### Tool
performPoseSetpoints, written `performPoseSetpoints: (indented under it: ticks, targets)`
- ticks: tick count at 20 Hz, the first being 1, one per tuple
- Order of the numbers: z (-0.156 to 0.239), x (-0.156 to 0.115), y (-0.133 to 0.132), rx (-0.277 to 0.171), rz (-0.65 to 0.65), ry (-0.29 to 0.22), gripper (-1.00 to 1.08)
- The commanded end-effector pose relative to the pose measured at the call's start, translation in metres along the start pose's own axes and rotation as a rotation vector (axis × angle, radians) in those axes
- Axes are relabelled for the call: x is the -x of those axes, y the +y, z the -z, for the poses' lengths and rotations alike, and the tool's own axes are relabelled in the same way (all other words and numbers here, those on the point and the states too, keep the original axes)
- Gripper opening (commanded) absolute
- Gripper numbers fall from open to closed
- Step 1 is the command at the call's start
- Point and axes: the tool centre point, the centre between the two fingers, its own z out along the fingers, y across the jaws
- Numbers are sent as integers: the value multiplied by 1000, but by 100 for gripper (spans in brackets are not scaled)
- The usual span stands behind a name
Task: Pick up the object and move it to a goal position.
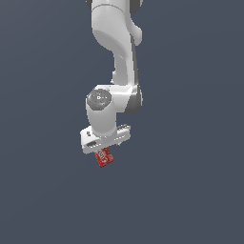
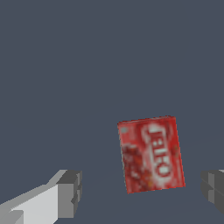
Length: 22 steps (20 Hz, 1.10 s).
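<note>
One red box (image 2: 151,154), plain grey-blue surface (image 1: 190,190)

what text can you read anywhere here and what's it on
"JELL-O": large white lettering on the face of the small flat red rectangular box, legible only in the wrist view and blurred, so partly a guess.
Any smaller print on the box: too blurred to read.
White robot arm: no readable markings.

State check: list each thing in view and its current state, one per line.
gripper: open, fingers spread wide on either side of the box, neither pad touching it.
red box: not gripped, printed face toward the wrist camera, slightly tilted; in the exterior view it shows just below the gripper. Whether it rests on the surface cannot be told.
arm: reaching down, wrist over the box.
</note>
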Motion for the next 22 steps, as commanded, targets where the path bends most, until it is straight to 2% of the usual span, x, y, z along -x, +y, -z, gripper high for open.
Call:
performPoseSetpoints:
  ticks: [1, 10, 17, 22]
  targets:
    - [-10, 1, 9, -1, 40, -2, 100]
    - [-30, 6, 27, -5, 119, -6, 100]
    - [-33, 6, 29, -6, 123, -7, 100]
    - [-49, 7, 28, -6, 124, -7, 100]
